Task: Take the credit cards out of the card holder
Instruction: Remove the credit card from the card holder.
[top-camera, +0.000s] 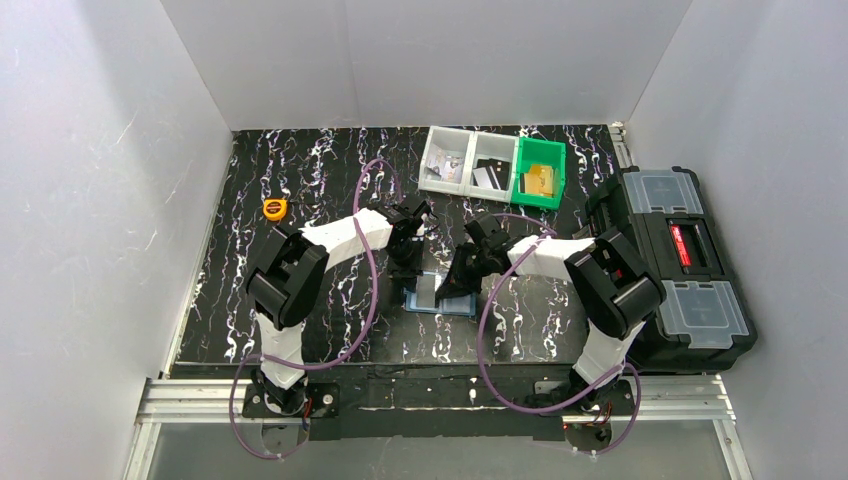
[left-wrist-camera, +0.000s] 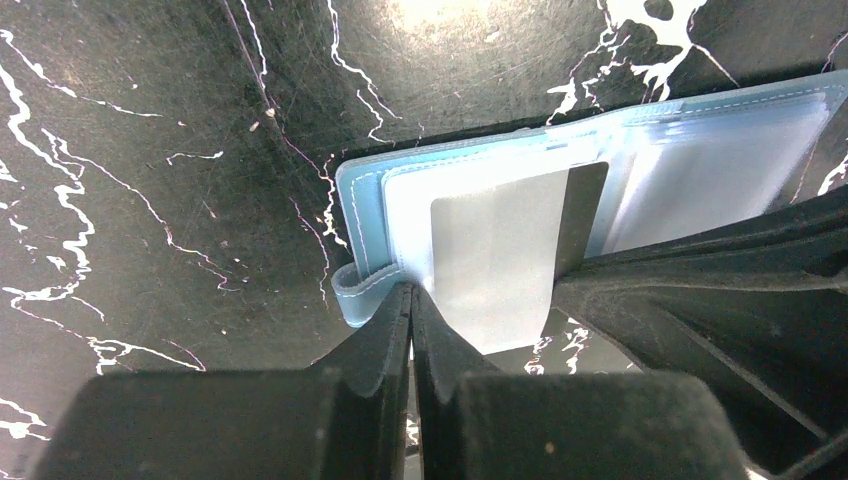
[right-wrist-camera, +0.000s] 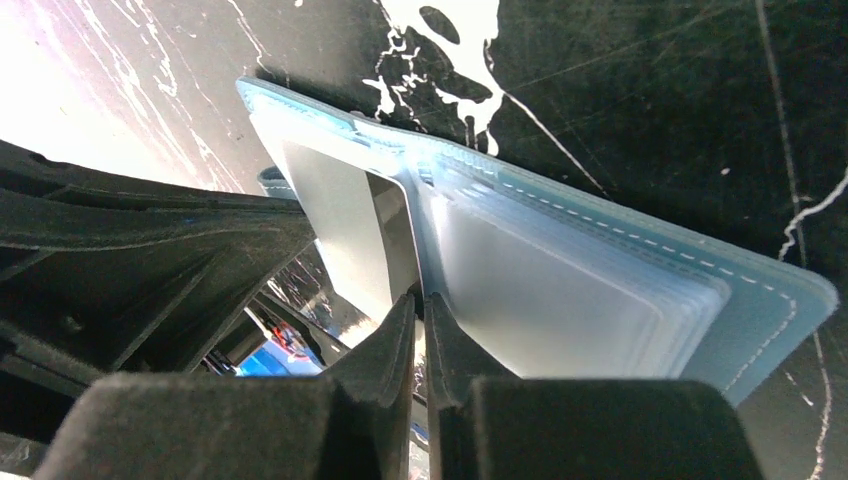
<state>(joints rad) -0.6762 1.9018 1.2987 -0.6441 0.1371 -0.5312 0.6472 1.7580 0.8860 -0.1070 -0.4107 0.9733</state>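
Card holder (left-wrist-camera: 365, 205), dusty blue, lying opened flat on the black marbled table (left-wrist-camera: 150, 150), directly between the two sets of jaws. Its clear inner sleeves (right-wrist-camera: 560, 290) fan out just ahead of the right jaws and to their right. A short closure tab (left-wrist-camera: 350, 290) curls from its edge immediately left of the left fingertips. A grey credit card (left-wrist-camera: 495, 260) with a dark stripe along one side projects partway from a pocket, past the holder's edge, lying ahead of the left jaws and to their right. Left gripper (left-wrist-camera: 411, 300): fingers clenched tight with nothing between them, tips set against the holder's edge beside the tab. Right gripper (right-wrist-camera: 420, 300): fingers drawn to a thin slit, pinching the striped side of the card at its protruding corner.
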